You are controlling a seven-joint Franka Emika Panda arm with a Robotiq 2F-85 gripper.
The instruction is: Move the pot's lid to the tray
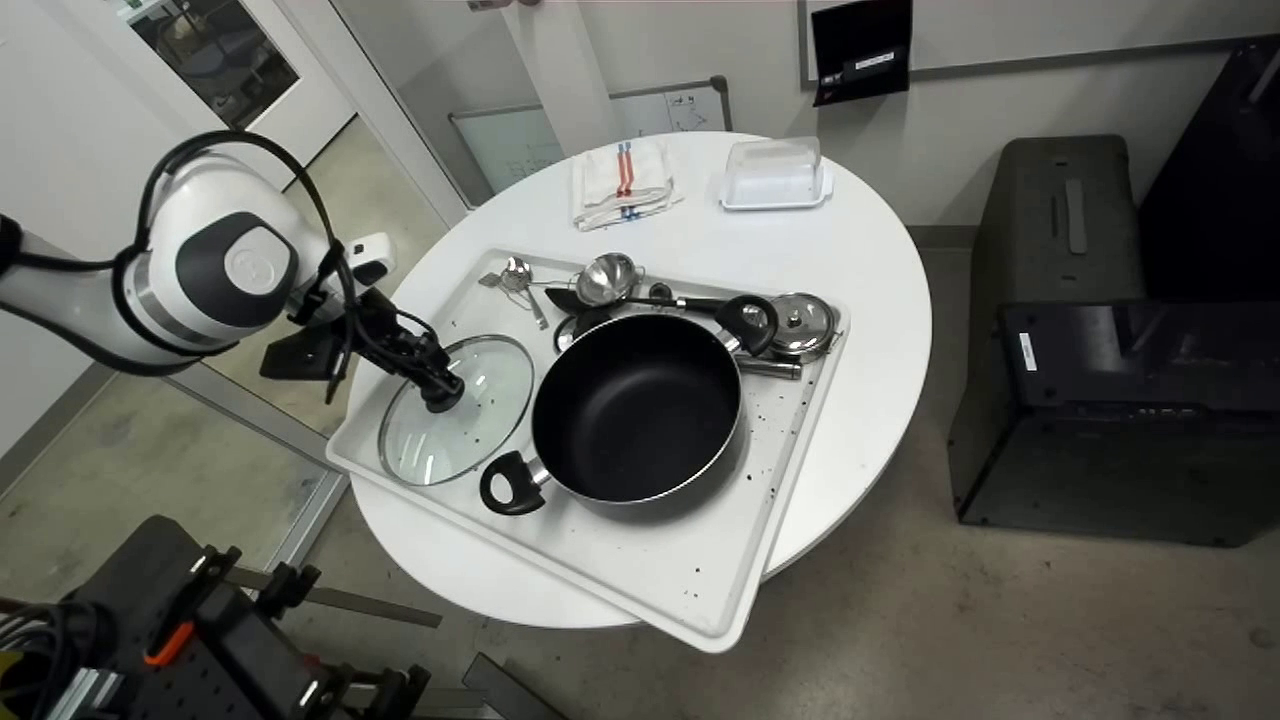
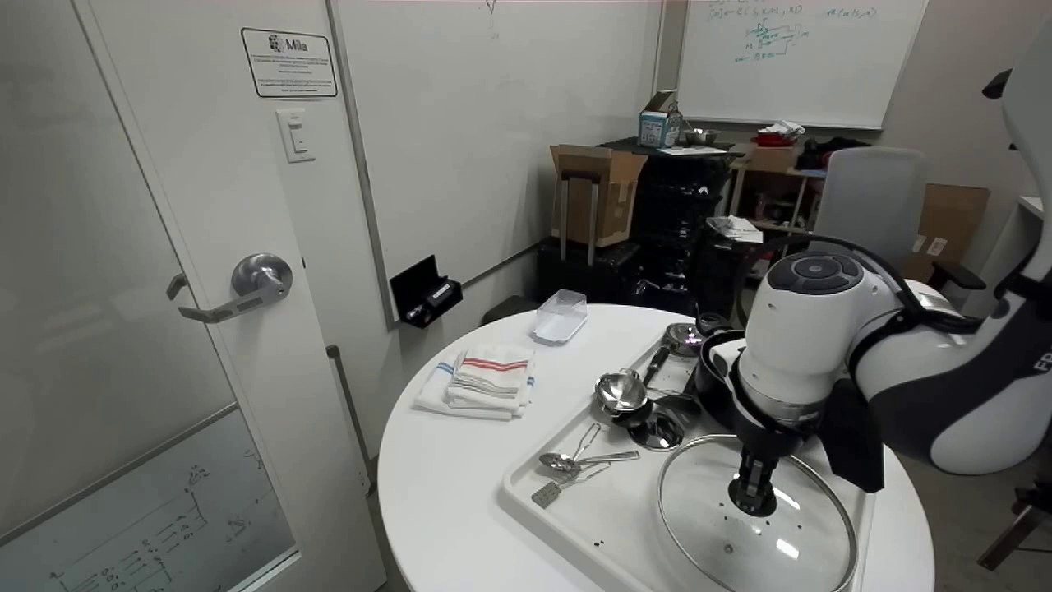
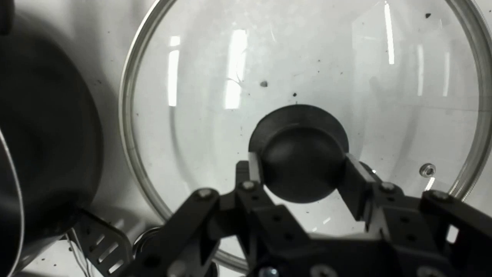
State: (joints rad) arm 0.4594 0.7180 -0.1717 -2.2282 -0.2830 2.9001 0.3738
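Note:
The clear glass lid (image 1: pixel 495 385) lies at the tray's left corner in an exterior view, beside the black pot (image 1: pixel 640 410). The pot stands uncovered on the white tray (image 1: pixel 640 565). My gripper (image 1: pixel 443 392) points down at the lid's dark knob. In the wrist view my gripper (image 3: pixel 301 165) has a finger against each side of the knob, and the lid (image 3: pixel 207 127) spreads around it. The pot (image 3: pixel 42 115) is at the left there. The lid (image 2: pixel 707 518) appears flat and low over the tray (image 2: pixel 620 514); I cannot tell whether it touches. The arm hides most of the pot in the other exterior view.
Silver spoons and small utensils (image 1: pixel 517 280), a small metal bowl (image 1: pixel 606 279) and a small lidded silver pan (image 1: pixel 800 325) lie along the tray's back side. A folded towel (image 1: pixel 625 180) and a small white dish (image 1: pixel 775 180) stand on the round white table (image 1: pixel 870 330).

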